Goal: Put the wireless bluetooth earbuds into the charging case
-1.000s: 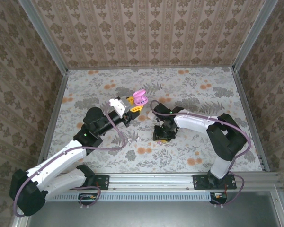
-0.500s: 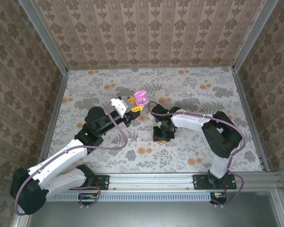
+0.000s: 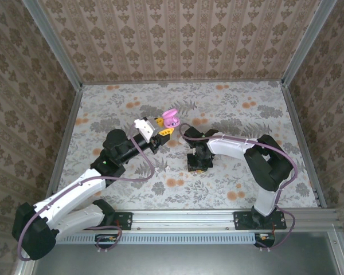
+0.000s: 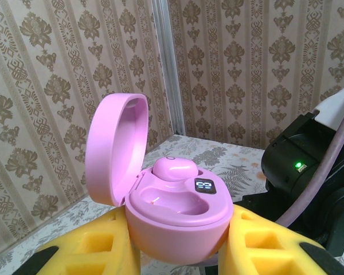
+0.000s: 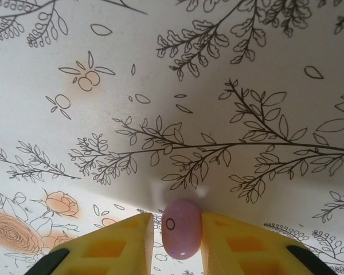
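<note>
Over the table [image 5: 246, 69], left jaws grip the open charging case [image 4: 178, 229]; right jaws are open around one earbud [image 5: 182, 229].

The right hand [image 5: 179, 228] has its jaws open around a pink earbud [image 5: 182, 230] on the floral tabletop [image 5: 229, 86]

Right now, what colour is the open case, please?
The case is pink; clearest in left wrist view.
</note>
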Available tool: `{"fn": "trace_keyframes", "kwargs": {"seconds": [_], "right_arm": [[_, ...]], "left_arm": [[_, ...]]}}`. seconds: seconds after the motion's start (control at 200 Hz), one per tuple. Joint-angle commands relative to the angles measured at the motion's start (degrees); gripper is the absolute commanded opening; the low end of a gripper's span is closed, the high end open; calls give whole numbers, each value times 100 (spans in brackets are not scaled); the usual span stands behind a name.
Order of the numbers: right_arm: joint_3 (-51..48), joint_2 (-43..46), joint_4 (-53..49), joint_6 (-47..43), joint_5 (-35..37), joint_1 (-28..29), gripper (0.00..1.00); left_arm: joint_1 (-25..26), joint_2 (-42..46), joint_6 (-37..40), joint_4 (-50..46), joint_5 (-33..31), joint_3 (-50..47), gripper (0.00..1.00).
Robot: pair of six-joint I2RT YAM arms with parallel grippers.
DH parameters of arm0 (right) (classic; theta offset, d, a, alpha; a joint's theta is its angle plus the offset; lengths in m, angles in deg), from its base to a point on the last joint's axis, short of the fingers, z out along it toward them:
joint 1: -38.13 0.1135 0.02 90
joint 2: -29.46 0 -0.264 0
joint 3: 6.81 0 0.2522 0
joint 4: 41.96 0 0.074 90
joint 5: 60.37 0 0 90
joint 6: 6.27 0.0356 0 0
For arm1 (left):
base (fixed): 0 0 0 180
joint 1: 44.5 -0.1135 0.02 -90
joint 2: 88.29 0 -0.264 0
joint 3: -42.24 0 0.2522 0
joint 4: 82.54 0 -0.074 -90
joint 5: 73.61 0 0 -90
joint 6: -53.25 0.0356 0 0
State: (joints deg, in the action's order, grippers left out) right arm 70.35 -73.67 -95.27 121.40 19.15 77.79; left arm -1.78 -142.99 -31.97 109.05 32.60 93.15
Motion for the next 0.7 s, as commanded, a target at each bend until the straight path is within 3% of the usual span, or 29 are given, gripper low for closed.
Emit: {"fn": "trace_keyframes", "kwargs": {"seconds": [0.0,0.695], "right_arm": [[163,-72,-259,-77,217,34,29],[305,-242,-357,-251,261,33,26]], "left_arm": [[27,-35,13,99,-21,175,30],[35,-118,-16,68,6,248,30]]}}
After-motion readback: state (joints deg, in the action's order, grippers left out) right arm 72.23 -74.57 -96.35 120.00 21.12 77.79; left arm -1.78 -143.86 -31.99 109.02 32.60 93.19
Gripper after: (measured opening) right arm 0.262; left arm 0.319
